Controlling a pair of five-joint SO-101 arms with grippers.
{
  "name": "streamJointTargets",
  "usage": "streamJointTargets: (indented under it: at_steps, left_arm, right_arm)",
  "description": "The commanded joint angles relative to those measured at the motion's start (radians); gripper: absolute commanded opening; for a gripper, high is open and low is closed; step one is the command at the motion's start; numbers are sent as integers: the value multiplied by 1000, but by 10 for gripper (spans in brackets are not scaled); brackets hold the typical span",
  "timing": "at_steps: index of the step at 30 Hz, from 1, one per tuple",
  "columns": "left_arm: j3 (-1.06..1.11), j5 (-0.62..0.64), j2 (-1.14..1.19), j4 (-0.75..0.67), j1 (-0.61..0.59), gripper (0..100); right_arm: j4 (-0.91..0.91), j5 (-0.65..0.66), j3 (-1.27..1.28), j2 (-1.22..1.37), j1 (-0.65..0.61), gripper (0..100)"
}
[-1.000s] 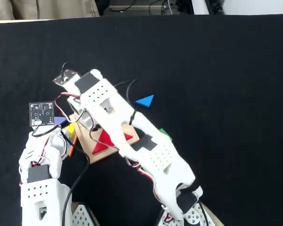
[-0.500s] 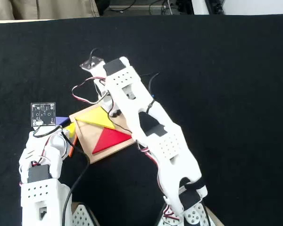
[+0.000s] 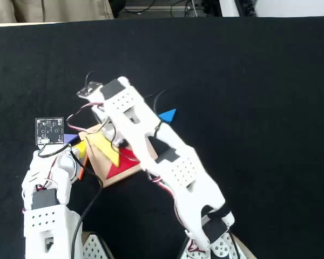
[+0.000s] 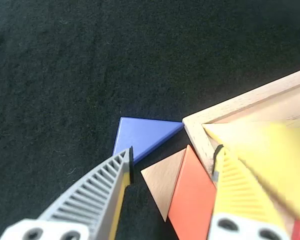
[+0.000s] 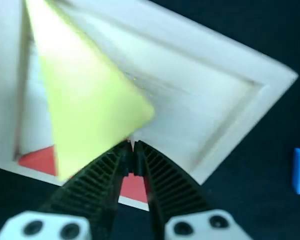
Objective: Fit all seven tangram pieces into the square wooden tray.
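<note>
The left arm (image 3: 43,221) has a white plastic shell with a grid of small holes and one black motor block (image 3: 43,198) set into it. A square black circuit board (image 3: 48,130) in a white frame sits at centre left. Red and white wires (image 3: 53,168) loop past the joints, and a black cable (image 3: 89,205) runs alongside.

The right arm (image 3: 186,175) has the same white perforated shell, with black blocks and thin black leads.

The left end effector (image 4: 174,157) has a grey ribbed finger (image 4: 97,187) edged in yellow, a yellow ribbed finger (image 4: 237,192) and a white base with round screw holes.

The right end effector (image 5: 133,146) has black ribbed fingers on a white base with four screw holes.
</note>
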Motion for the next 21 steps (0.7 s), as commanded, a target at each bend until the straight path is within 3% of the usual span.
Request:
streamJointTargets:
  at_steps: [1, 10, 14, 21]
  left_arm:
    - [-5, 3, -12, -23, -5, 267]
    - [-5, 3, -14, -23, -8, 267]
    - [-18, 8, -14, -23, -81, 267]
    - [-41, 123, -14, -21, -116, 267]
  right_arm:
    - [6, -43, -15, -15, -46, 11]
    - [6, -78, -16, -15, -91, 11]
    - [12, -74, -16, -53, -83, 11]
    - [25, -68, -4, -312, 112, 11]
